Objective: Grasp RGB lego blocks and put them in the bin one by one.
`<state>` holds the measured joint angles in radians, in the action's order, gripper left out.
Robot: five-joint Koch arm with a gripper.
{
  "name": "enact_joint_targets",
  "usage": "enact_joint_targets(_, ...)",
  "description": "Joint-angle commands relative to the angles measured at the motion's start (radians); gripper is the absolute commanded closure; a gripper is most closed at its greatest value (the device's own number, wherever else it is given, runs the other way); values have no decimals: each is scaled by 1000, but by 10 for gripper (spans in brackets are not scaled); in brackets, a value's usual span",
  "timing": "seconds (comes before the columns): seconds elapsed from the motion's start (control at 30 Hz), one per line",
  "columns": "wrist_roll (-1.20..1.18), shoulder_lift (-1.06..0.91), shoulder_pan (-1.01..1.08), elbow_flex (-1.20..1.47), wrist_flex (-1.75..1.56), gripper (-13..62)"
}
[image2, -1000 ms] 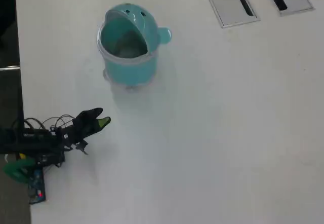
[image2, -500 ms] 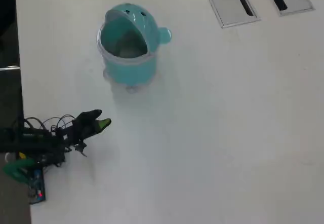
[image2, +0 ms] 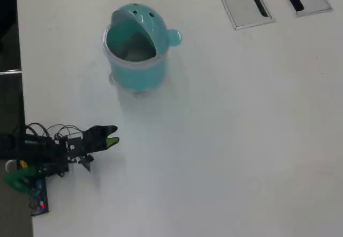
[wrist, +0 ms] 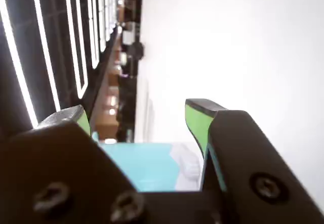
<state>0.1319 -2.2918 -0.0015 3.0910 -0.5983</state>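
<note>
The tool [image2: 111, 139] hangs near the surface's [image2: 241, 140] left edge, its green-lined jaws parted with nothing between them. The bin [image2: 135, 52] stands upright well apart, toward the far edge, its mouth opening toward the tool. No blocks show on the surface.

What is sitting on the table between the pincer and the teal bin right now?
Nothing visible. In the overhead view the white table is bare between the black, green-tipped pincer and the teal plastic cylindrical bin. The wrist view shows the pincer open and empty, and no lego blocks appear anywhere.
</note>
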Motion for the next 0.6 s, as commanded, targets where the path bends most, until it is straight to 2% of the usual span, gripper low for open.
enact_joint_targets(0.0,-9,-64,3,80,26,143)
enact_joint_targets(0.2,-5,-64,21,80,193,145)
enact_joint_targets(0.57,41,-63,43,80,305,146)
